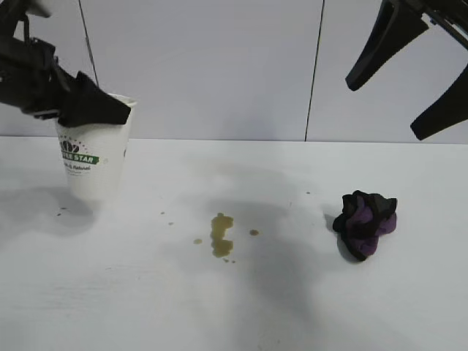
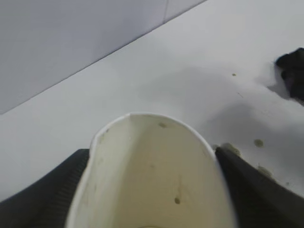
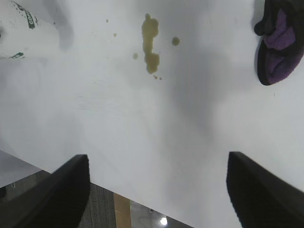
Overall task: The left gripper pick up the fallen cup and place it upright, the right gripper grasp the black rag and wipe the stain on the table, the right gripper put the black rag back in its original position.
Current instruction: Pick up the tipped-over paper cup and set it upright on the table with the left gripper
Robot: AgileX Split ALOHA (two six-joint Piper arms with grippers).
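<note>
Counted on and above the table (image 1: pixel 146 307): one cup (image 1: pixel 93 168), one stain (image 1: pixel 221 235) and one black rag (image 1: pixel 365 222). At the far left the cup hangs upright just above the table, its rim clamped between the fingers of the left gripper (image 1: pixel 91 102), which squeeze the mouth into an oval. Mid-table lies the stain with a few droplets around it. The rag sits bunched at the right, directly beneath the right gripper (image 1: pixel 409 80), which hangs high above it, fingers spread wide and holding nothing.

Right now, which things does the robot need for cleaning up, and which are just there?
Needed:
left gripper, shut on the upright cup
right gripper, open, up high
black rag
stain
table

Just there:
grey wall
</note>
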